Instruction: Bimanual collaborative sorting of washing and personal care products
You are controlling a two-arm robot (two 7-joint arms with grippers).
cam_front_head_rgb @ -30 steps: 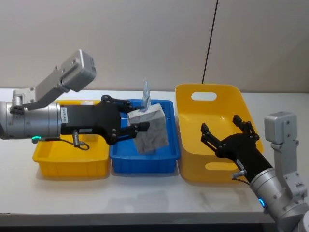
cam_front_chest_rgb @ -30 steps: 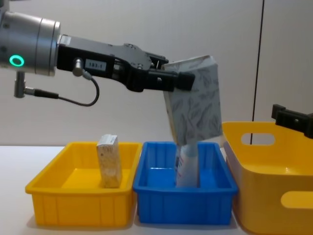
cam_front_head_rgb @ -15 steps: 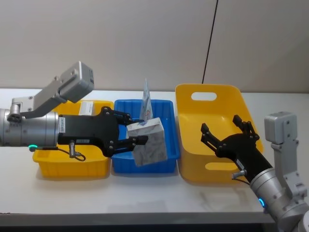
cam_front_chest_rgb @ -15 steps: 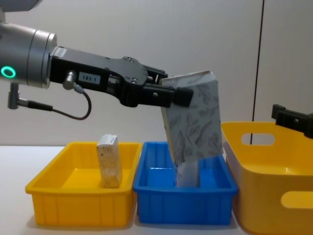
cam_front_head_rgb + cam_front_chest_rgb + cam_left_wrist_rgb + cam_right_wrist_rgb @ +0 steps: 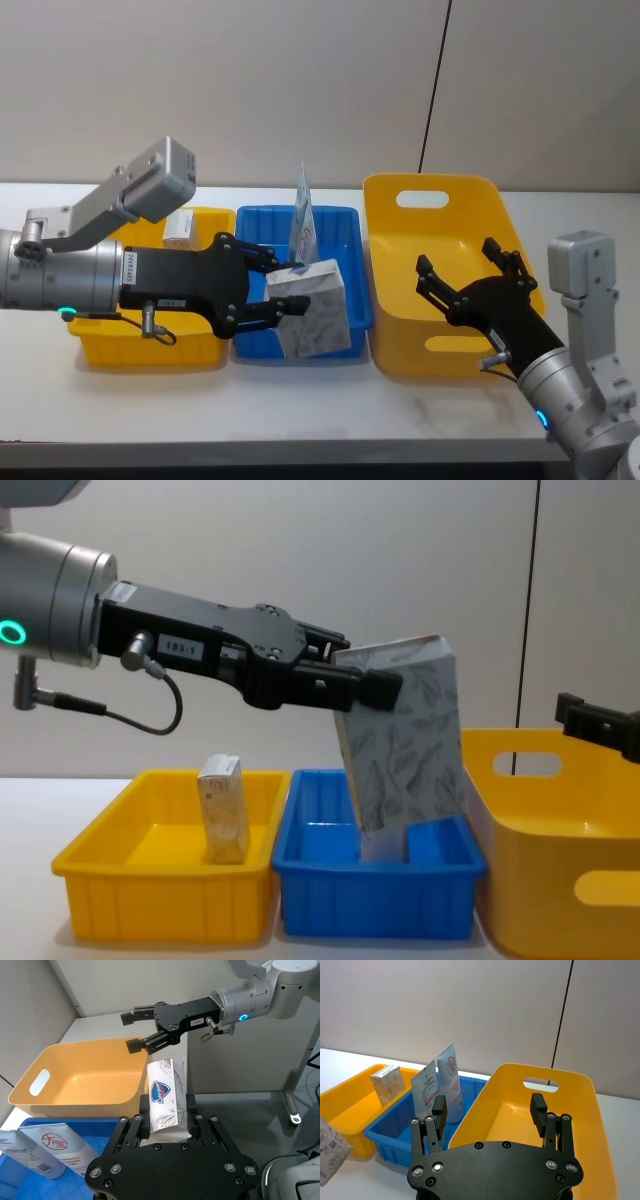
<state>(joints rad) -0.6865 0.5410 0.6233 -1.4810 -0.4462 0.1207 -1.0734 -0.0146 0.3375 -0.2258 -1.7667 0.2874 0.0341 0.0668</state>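
Head: left gripper (image 5: pixel 286 300) clamped on beige-grey leaf-patterned rectangular carton (image 5: pixel 316 322), tilted, over near end of blue plastic tray (image 5: pixel 360 282); right gripper (image 5: pixel 470 276) spread wide, empty, over large yellow plastic bin (image 5: pixel 450 230); left wrist: pale blue-white tapered tubes (image 5: pixel 50 1147) in blue tray; chest: second small carton (image 5: pixel 225 805) upright in small yellow tray (image 5: pixel 150 885)

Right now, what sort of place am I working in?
Likely a robotics test bench: white table against a bare wall, with a blue tray, yellow tray and yellow bin for sorting.
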